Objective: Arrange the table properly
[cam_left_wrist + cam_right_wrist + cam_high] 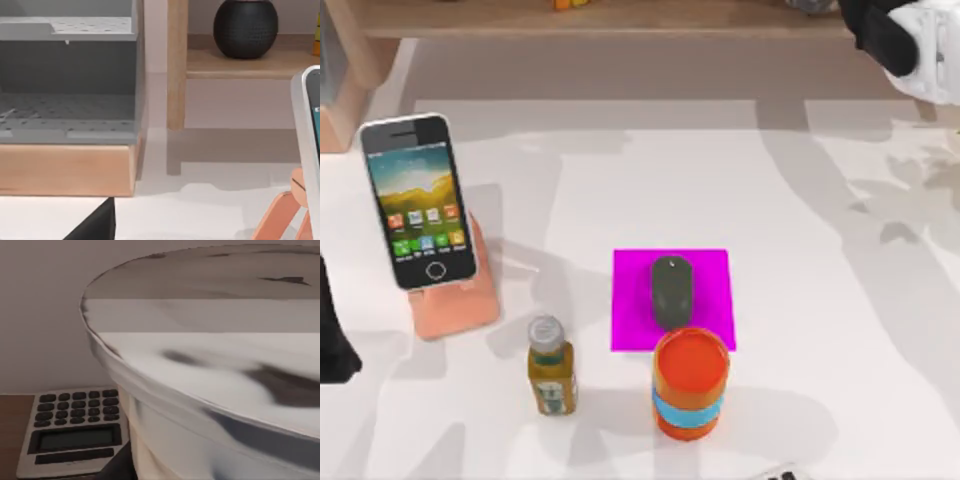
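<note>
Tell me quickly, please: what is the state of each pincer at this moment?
Left pincer: at the table's left edge; open or closed cannot be told.
Right pincer: at the far right, near the shelf; open or closed cannot be told.

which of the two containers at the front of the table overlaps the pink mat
The orange cup with the blue band: its rim covers the mat's front edge, just in front of the mouse. The bottle stands apart, on bare table to the mat's left.

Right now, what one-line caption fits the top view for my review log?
White table holding a smartphone on an orange stand, a dark mouse on a magenta mat, a juice bottle and an orange canister.
</note>
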Controlling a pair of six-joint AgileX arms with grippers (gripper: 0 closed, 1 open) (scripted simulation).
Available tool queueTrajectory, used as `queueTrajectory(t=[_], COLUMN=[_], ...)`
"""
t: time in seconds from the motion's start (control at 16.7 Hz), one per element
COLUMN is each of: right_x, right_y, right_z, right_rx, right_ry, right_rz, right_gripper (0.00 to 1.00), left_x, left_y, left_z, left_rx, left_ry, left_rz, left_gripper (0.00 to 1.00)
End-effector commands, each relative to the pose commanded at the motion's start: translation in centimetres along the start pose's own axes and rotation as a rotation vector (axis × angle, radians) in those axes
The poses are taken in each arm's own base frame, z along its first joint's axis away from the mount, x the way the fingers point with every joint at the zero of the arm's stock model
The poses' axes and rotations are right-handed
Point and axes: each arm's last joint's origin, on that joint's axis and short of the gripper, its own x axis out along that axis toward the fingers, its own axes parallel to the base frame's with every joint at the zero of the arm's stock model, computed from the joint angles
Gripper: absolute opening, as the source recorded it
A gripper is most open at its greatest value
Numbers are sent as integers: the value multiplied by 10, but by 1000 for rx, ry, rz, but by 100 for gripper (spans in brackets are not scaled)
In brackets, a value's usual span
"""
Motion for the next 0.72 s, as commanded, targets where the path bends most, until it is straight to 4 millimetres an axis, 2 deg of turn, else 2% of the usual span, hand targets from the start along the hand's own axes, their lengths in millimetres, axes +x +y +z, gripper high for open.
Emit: queueTrajectory(t=[0.72], right_x=[0], right_y=[0], right_z=[0], right_rx=[0], right_ry=[0], right_rz=[0], right_gripper=[98], left_x=[0], left_y=[0], left_z=[0], left_rx=[0], left_ry=[0], left_rz=[0], left_gripper=[100])
